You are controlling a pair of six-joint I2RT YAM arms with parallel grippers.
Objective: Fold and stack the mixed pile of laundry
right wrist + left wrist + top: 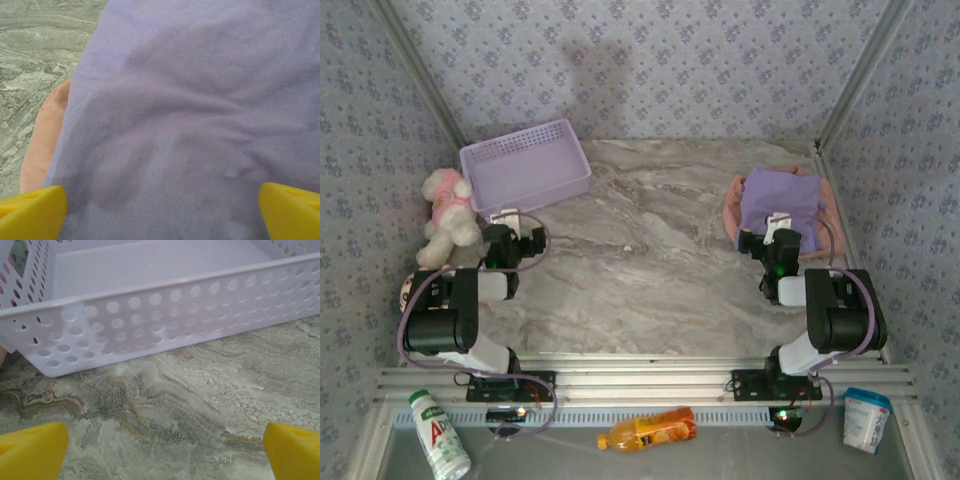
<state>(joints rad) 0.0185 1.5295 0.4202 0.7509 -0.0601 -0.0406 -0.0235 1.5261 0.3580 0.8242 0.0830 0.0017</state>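
Note:
A folded lavender-purple T-shirt (781, 203) lies on top of the salmon-pink garment (730, 212) at the right of the table; the pink cloth shows only as a rim round it. In the right wrist view the T-shirt (200, 115) covers most of the frame, with a pink edge (45, 145) at its left. My right gripper (772, 240) hovers at the stack's near edge, open, its yellow fingertips (32, 212) wide apart over the purple cloth. My left gripper (512, 243) is open over bare table, its yellow fingertips (32, 450) apart, nothing between them.
A lavender mesh basket (525, 165) stands empty at the back left, its perforated wall (165, 315) just ahead of the left gripper. A plush toy (447, 215) sits left of it. Bottles (648, 430) and a cup (866, 418) lie below the table's near rail.

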